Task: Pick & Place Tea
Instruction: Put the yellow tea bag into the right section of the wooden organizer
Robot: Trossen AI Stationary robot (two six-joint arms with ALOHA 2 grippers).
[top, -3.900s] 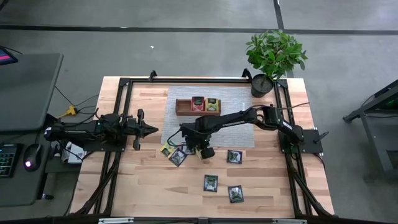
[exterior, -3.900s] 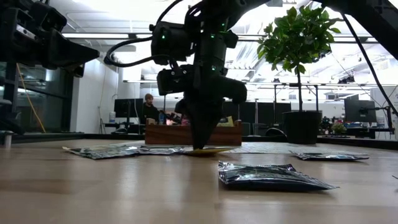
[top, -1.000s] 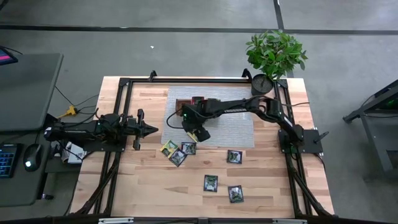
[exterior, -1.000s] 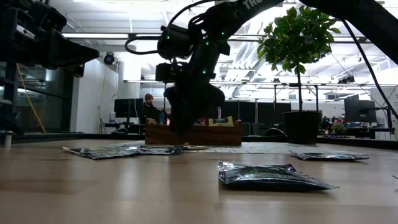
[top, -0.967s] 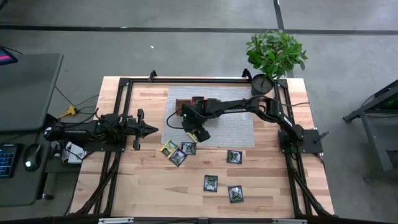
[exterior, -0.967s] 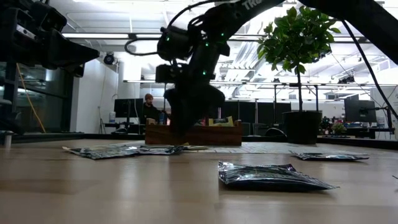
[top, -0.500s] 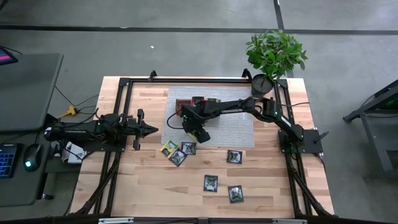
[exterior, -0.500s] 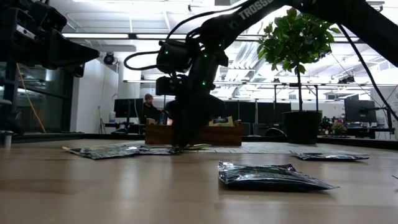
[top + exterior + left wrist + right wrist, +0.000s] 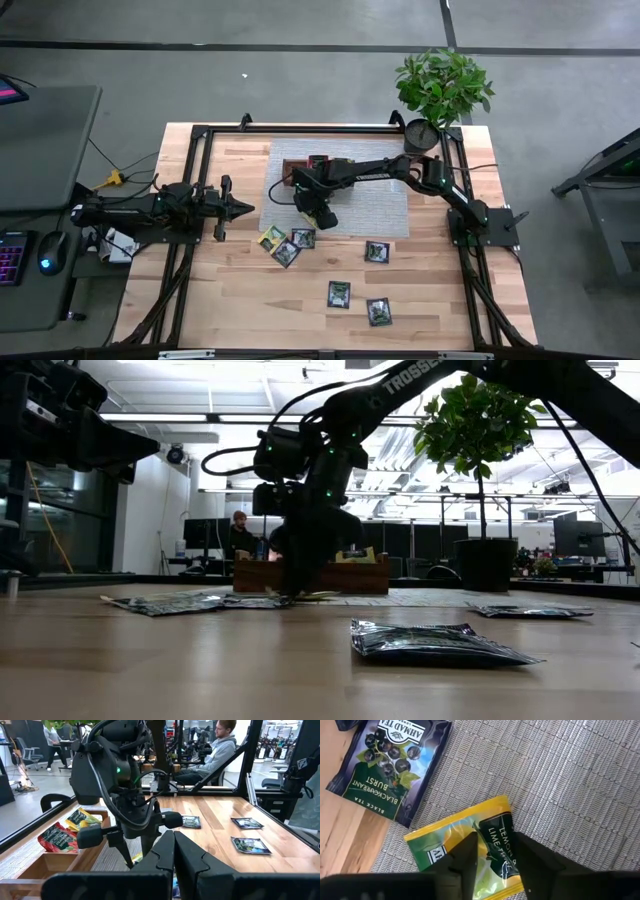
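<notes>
Left gripper point(image 9: 243, 208) waits over the table's point(image 9: 240, 300) left side, fingers together, holding nothing. Right gripper point(image 9: 492, 851) is down at the near left part of the grey mat point(image 9: 580, 785), its fingers point(image 9: 465, 854) straddling a yellow lemon-lime packet point(image 9: 465, 845) that lies flat on the mat near its near edge; cannot tell whether they press it. A dark blackcurrant packet point(image 9: 390, 765) lies beside it, across the mat's edge onto the wood; other dark packets point(image 9: 340, 294) lie scattered toward the table's near right.
</notes>
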